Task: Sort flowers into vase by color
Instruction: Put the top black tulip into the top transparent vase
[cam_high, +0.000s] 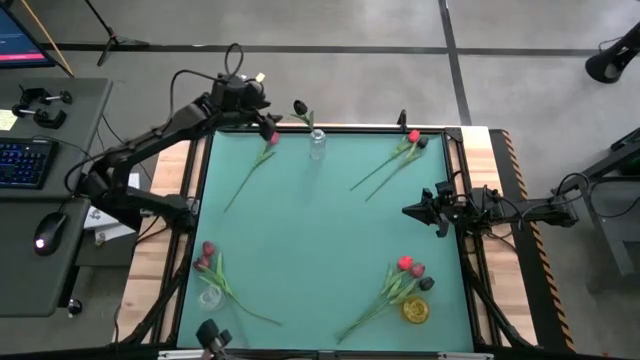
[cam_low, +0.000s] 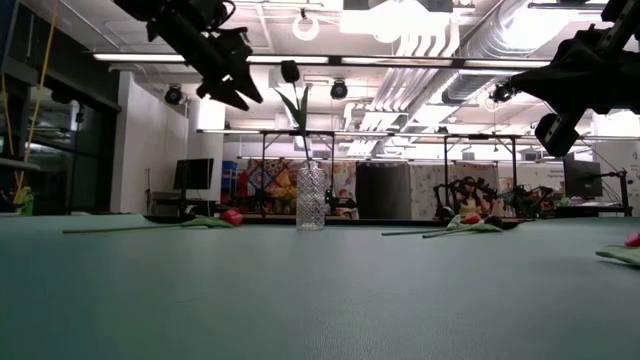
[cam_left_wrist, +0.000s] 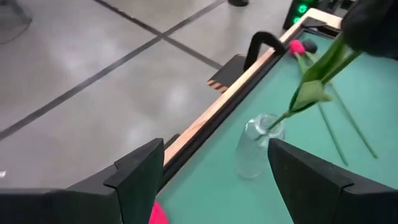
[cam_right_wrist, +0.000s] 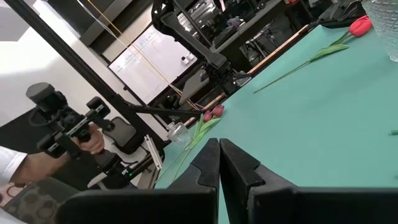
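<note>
Teal table (cam_high: 320, 240) in an open workshop with a grey concrete floor.
Top centre, a clear vase (cam_high: 317, 144) holds one black flower (cam_high: 300, 107); the left gripper (cam_high: 262, 118) hangs beside it, fingers spread, empty. The right gripper (cam_high: 414, 211), mid-right, is closed and empty. Other flowers (cam_high: 400, 283) lie scattered.

Bright even ceiling light, soft shadows, blurred low-view foreground

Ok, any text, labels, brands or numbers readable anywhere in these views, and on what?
None can be read.
Whiteboard behind the table: faint markings, too blurred to read.
Monitor beside the table: lit screen, nothing legible.
Glass vase and tulips: no labels visible.
</note>
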